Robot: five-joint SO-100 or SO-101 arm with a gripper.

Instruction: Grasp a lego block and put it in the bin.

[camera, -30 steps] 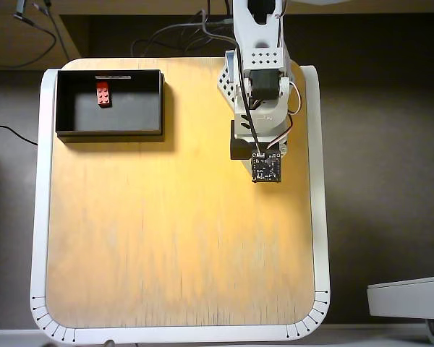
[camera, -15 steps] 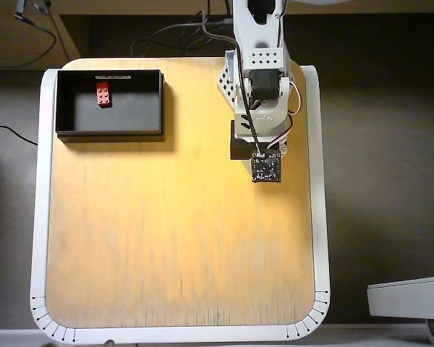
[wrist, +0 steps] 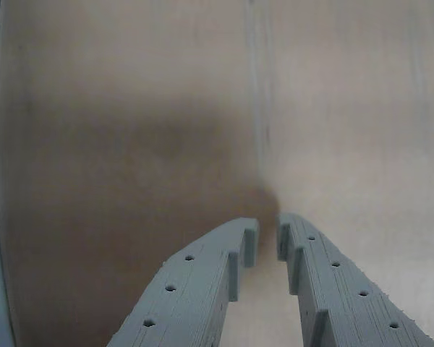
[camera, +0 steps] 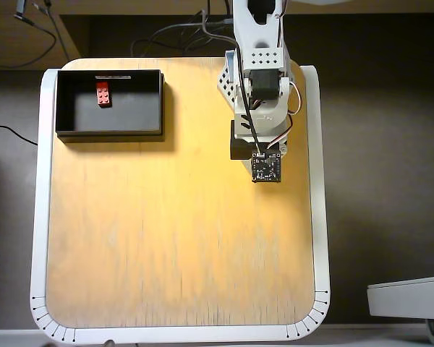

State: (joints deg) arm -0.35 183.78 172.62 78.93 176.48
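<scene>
The red lego block [camera: 103,94] lies inside the black bin [camera: 108,132], near its back wall, at the table's back left in the overhead view. Neither shows in the wrist view. My arm [camera: 257,87] reaches in from the back right, well to the right of the bin, and its wrist covers the gripper from above. In the wrist view my gripper [wrist: 267,238] points at bare wood. Its grey fingers stand almost together with only a thin gap, and nothing is between them.
The wooden table top [camera: 173,231] has a raised white rim [camera: 37,217] along its sides and front. Cables [camera: 173,43] lie behind the table. A pale grey object [camera: 409,296] sits off the table at the front right.
</scene>
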